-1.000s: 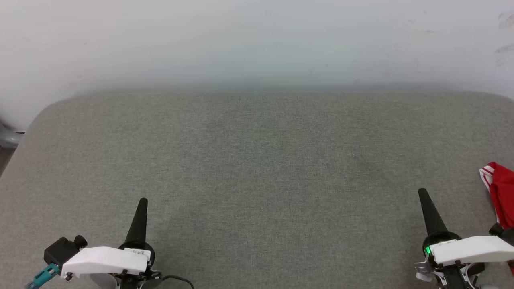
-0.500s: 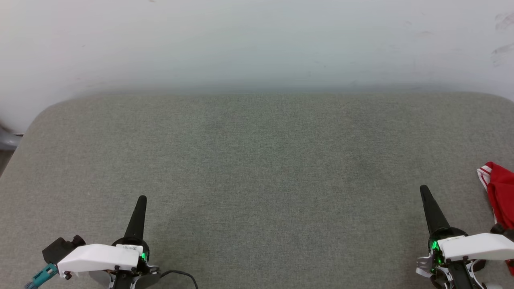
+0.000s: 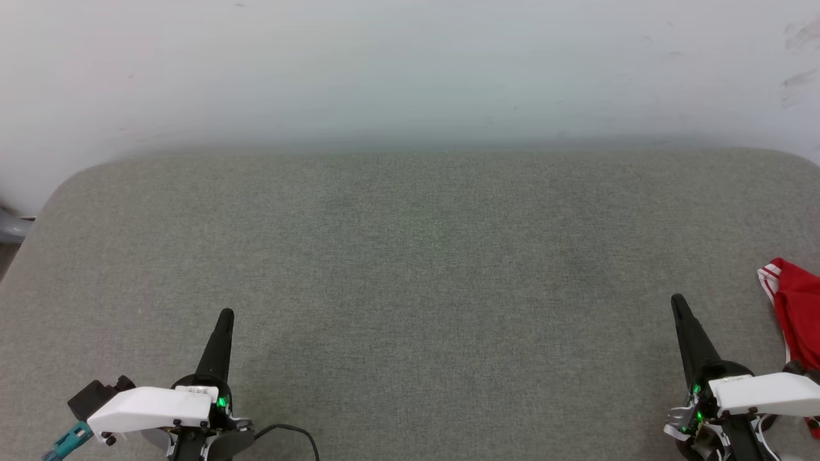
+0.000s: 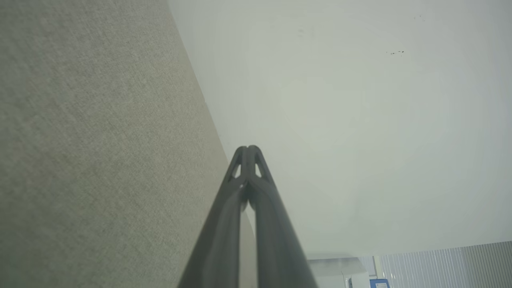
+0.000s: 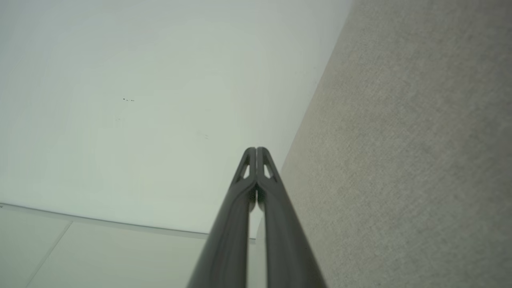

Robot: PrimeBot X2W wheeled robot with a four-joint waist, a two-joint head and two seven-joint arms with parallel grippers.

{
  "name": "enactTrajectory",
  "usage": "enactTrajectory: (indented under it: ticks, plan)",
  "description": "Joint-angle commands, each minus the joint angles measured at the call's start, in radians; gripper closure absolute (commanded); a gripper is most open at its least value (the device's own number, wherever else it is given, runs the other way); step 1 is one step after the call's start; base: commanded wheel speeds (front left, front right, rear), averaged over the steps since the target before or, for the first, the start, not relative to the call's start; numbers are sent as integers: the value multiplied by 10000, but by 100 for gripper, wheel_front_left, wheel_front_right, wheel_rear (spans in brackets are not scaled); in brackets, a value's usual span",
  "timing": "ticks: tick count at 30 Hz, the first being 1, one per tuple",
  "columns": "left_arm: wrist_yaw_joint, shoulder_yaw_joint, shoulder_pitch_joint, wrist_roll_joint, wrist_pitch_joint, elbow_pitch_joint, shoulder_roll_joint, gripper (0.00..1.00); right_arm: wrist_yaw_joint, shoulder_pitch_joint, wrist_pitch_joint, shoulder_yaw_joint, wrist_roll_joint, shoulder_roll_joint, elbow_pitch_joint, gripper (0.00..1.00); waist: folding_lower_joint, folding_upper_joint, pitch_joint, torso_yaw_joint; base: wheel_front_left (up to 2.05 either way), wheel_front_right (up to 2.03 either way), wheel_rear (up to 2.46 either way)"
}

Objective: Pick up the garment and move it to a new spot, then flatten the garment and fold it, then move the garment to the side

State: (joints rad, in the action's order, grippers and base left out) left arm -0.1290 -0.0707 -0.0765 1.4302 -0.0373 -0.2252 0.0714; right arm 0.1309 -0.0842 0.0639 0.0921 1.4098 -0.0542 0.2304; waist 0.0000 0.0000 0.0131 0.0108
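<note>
Black left gripper (image 3: 225,316) low (right gripper (image 3: 677,302) likewise)

The grey rounded desk (image 3: 410,256) is covered in rough, matt woven cloth, the red white-striped garment (image 3: 797,310) looks like smooth soft fabric, and the pale wall (image 3: 410,64) is smooth and matt.

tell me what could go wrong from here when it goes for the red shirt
1. The garment lies bunched at the head view's right border, partly cut off, so a good grasp point may be hard to judge.
2. The right pincer and left pincer are both shut; reaching in without opening would likely just shove the cloth along the grey padded surface.
</note>
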Motion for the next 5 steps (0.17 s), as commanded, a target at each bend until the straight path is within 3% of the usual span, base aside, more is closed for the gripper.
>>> enactTrajectory:
  ticks: [1,5]
  plan:
    - [-24,-35,-187,194,-62,8,-2,100,-2,-207,67,39,212,-25,-5,100,0,0,-4,-5,0,0,0]
    - [-25,-69,-205,481,-148,-27,-9,100,-2,-221,134,60,504,-22,21,100,0,0,-18,-20,0,0,0]
